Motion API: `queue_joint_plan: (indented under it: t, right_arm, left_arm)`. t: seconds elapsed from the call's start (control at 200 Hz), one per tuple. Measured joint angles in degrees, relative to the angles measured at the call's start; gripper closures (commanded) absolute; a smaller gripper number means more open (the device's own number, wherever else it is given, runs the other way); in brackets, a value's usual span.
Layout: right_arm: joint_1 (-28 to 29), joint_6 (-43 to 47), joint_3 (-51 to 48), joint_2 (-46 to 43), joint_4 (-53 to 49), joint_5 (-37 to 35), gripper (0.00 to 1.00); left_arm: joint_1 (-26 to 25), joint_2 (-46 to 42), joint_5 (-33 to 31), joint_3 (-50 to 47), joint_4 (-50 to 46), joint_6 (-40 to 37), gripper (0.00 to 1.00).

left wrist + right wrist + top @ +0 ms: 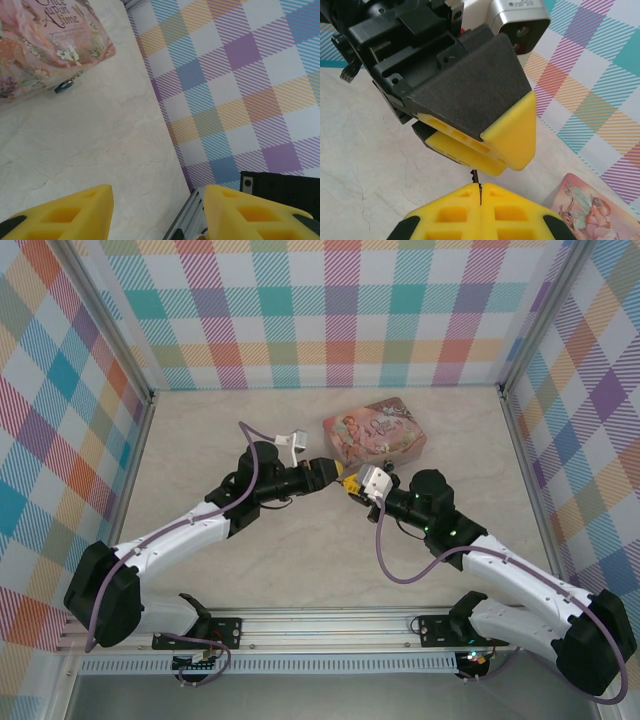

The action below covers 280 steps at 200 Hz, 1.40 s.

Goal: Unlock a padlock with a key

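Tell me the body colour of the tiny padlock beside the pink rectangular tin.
Blue; the tiny padlock shows best in left wrist view.

I see 1 pink illustrated tin (375,430) lying flat on the pale marbled worktop (300,570), upper right of centre in the top view. Pastel plaid walls (320,310) close 3 sides; a metal rail (330,625) runs along the bottom edge.
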<state>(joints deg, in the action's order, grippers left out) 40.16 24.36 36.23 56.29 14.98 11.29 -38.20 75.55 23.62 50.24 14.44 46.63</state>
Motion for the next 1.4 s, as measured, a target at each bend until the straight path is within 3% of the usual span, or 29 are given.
queue_joint_plan:
  t: [0.37,0.67,0.875,1.19,1.275,1.4]
  right_arm:
    - [0.0,-1.6,-0.8,0.0,3.1,-0.7,1.00]
    - [0.0,-3.1,-1.7,1.7,5.3,-1.7,1.00]
    - [0.0,-4.2,-2.0,2.3,6.2,-2.5,1.00]
    - [0.0,-5.5,-2.7,2.3,7.0,-3.3,1.00]
    - [0.0,-5.9,-2.7,2.3,6.9,-3.6,0.92]
    - [0.0,-7.5,-2.7,1.2,4.0,-4.8,0.67]
  left_arm:
    - [0.0,3.6,2.2,-0.6,7.8,9.7,0.50]
    - [-0.1,3.7,2.9,-1.3,12.2,14.3,0.57]
    - [-0.3,3.8,2.9,-1.3,12.7,15.3,0.69]
    - [-0.4,3.9,2.6,-1.3,12.1,14.4,1.00]
    - [-0.4,3.9,2.4,-1.3,10.9,13.0,1.00]
    - [-0.4,3.9,2.1,-0.5,6.5,8.0,1.00]
